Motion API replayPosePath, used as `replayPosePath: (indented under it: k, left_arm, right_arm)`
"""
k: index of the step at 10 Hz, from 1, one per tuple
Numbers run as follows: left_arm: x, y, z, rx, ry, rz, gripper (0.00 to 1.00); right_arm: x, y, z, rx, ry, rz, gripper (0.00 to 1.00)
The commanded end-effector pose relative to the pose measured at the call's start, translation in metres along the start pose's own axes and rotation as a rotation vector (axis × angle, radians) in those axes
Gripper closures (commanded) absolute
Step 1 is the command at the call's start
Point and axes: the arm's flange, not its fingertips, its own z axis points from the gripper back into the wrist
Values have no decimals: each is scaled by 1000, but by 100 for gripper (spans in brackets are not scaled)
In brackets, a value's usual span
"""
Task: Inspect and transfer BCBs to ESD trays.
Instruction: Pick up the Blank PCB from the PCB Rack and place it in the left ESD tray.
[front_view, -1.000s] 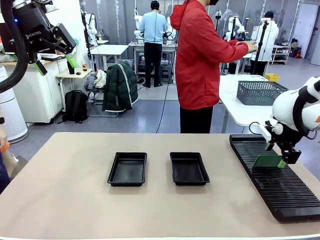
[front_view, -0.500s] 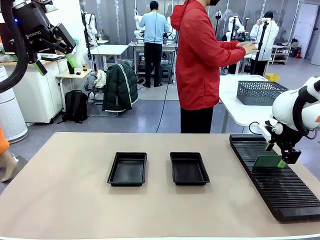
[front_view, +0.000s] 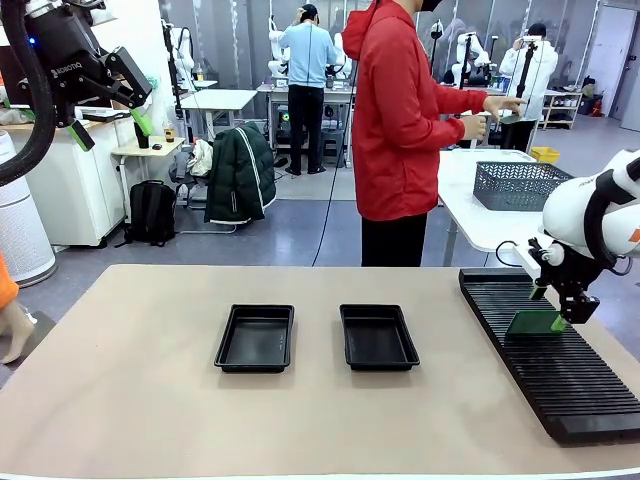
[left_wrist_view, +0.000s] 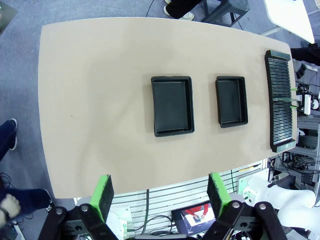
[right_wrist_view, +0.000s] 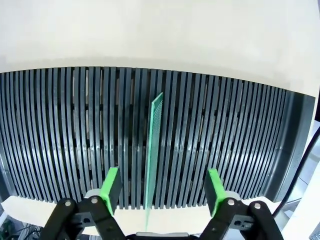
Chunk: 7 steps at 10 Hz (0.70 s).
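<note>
Standing on edge in a slot of the rack (front_view: 560, 390), the BCB (right_wrist_view: 154, 150) sits between the spread jaws of the right gripper (right_wrist_view: 162, 172), touching neither pad (right_wrist_view: 111, 184), while the left gripper (left_wrist_view: 160, 179) hangs wide open high above the table (left_wrist_view: 100, 100), where both trays (front_view: 256, 337) (front_view: 378, 336) lie side by side

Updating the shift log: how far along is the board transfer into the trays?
Done: nothing; the two shallow black plastic trays, left and right, lie empty. In hand: the right hand straddles one thin green circuit board standing on edge in the long black slotted rack, fingers open, not touching it. Left: grip, lift, inspect and tray it. The left hand hangs open high above the table.
</note>
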Motion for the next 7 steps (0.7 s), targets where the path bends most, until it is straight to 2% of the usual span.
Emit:
replayPosePath:
  k: [1, 4, 7]
  left_arm:
    - [-1, 1, 0, -2, -1, 4, 0]
    - [-1, 1, 0, -2, -1, 4, 0]
    - [-1, 1, 0, -2, -1, 4, 0]
  right_arm:
    - [-5, -3, -1, 4, 4, 39, 19]
    - [-7, -6, -3, 28, 6, 45, 30]
    - [-10, -9, -6, 43, 6, 39, 37]
